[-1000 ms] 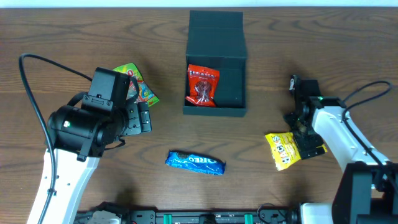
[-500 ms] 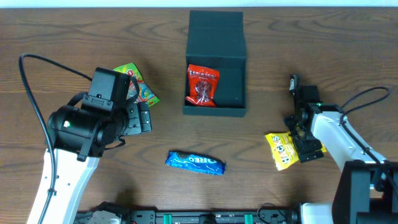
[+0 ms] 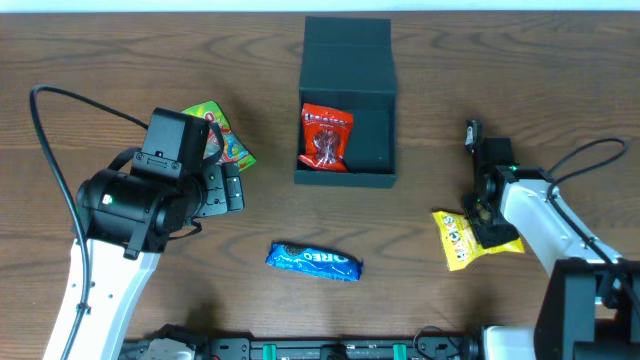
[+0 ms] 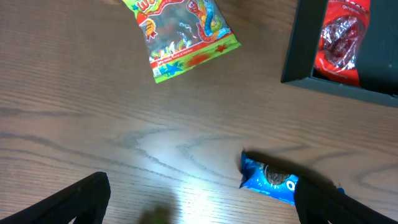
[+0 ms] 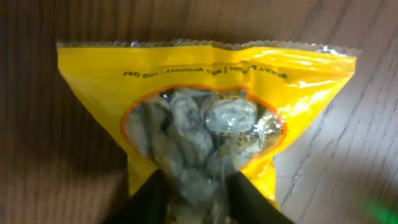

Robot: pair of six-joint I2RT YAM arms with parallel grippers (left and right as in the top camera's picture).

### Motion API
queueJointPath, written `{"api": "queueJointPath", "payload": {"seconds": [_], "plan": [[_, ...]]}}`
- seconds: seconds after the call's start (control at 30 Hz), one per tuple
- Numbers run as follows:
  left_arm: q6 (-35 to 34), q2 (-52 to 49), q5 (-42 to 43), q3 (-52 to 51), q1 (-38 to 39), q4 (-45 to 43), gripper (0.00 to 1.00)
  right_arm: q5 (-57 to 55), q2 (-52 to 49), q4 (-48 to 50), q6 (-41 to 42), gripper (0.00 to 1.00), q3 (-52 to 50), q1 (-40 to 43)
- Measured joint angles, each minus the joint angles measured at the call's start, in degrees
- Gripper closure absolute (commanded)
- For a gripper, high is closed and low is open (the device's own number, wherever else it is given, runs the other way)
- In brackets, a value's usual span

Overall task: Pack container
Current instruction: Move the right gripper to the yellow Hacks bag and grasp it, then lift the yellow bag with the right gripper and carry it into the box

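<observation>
**1. Container.** The matte dark teal-black square cardboard container (image 3: 345,179) sits at the far centre of the brown wooden table (image 3: 450,120), between my 2 arms. Its hinged flap lid (image 3: 346,45) lies folded back on the far side. That leaves the mouth facing up, so either arm can lower a packet in from above. 1 red crinkled plastic snack packet (image 3: 326,137) lies inside near the left wall, and the right half of the floor is free.

**2. Right gripper.** The right gripper (image 5: 199,196) is down on the yellow plastic snack packet with a clear window (image 5: 205,124). This packet lies on the table to the right of the container, well apart from it. In the right wrist view, the 2 fingers (image 5: 152,199) pinch the packet across its middle and the film bunches between them. The jaws are narrowed onto the packet. I judge that gripping by the middle lets the packet hang below the fingers and enter the mouth edge-first.

**3. Left gripper.** The left gripper (image 4: 205,202) hovers over bare wood with its jaws spread wide, gripping nothing. The green plastic gummy packet (image 4: 183,37) lies just beyond it, and the blue foil biscuit packet (image 4: 270,180) lies to one side. I judge that the wide jaws suit either packet.

**4. Progress.** 1 of 4 packets is packed, and 3 lie outside the container.
</observation>
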State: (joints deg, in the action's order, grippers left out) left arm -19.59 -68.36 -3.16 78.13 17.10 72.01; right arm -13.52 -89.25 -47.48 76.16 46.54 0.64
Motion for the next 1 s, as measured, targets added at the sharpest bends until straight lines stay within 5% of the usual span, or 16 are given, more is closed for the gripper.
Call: {"api": "queueJointPath", "payload": {"seconds": [0.33, 0.57, 1.0], "plan": [[0.0, 0.0, 0.0, 0.0, 0.0, 0.0, 0.05, -0.66, 0.87, 0.0, -0.09, 0.99, 0.57, 0.0], [0.0, 0.0, 0.0, 0.0, 0.0, 0.0, 0.05, 0.28, 1.18, -0.13, -2.71, 0.99, 0.92, 0.0], [0.0, 0.0, 0.0, 0.0, 0.0, 0.0, 0.05, 13.29, 8.11, -8.2, -31.87, 0.99, 18.34, -0.02]]}}
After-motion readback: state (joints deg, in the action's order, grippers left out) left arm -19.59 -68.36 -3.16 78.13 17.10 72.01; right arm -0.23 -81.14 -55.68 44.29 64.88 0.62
